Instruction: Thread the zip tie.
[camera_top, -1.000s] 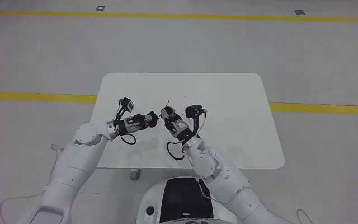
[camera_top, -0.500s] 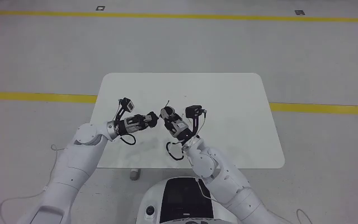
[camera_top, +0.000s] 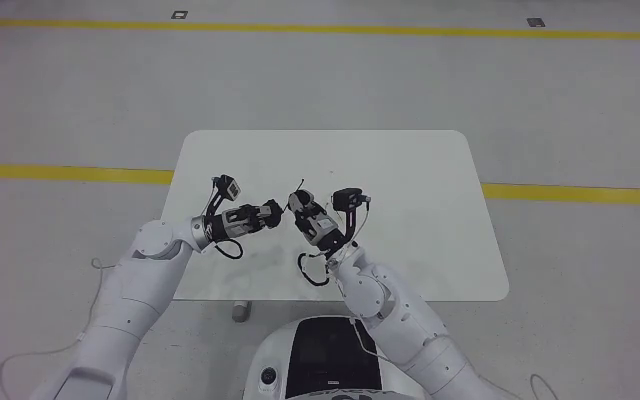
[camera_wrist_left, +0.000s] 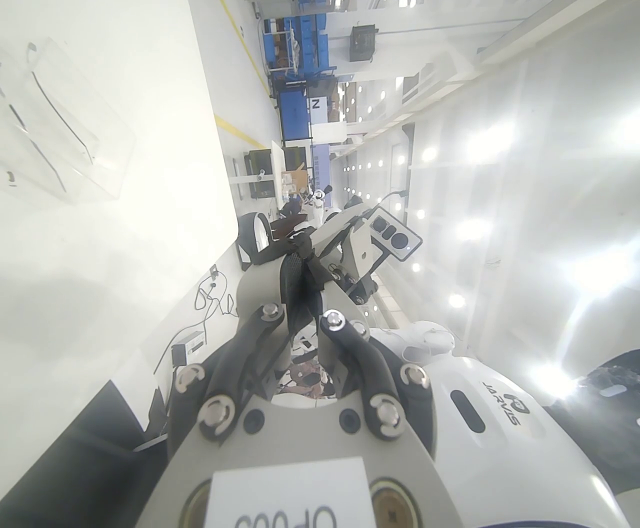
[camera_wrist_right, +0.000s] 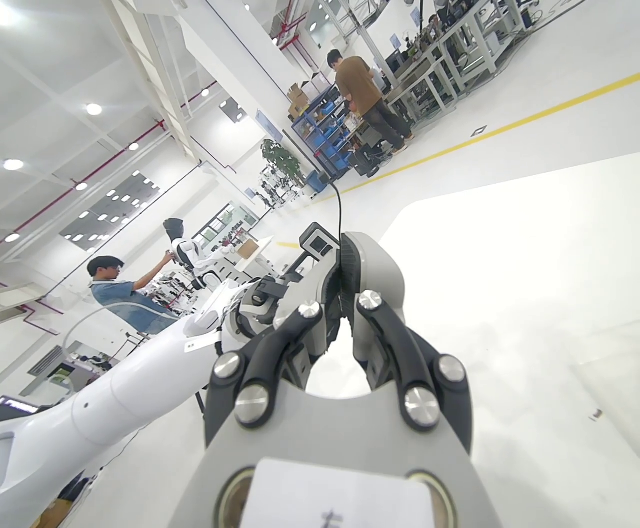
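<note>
Both grippers meet tip to tip above the middle of the white table (camera_top: 400, 165). My right gripper (camera_top: 296, 204) (camera_wrist_right: 341, 262) is shut on a thin black zip tie (camera_wrist_right: 339, 210), whose free end curves up out of the fingertips; from above that zip tie (camera_top: 299, 186) is a short dark strand. My left gripper (camera_top: 274, 211) (camera_wrist_left: 299, 250) is shut too, with a small black piece pinched at its tips that looks like the tie's other end. In the left wrist view the right gripper (camera_wrist_left: 360, 250) sits just beyond those tips, almost touching them.
A clear plastic tray (camera_wrist_left: 60, 130) holding several black zip ties lies flat on the table beyond my left gripper. The table's far edge (camera_wrist_right: 450, 200) and rounded corner lie past my right gripper. Yellow floor lines (camera_top: 80, 173) run on both sides.
</note>
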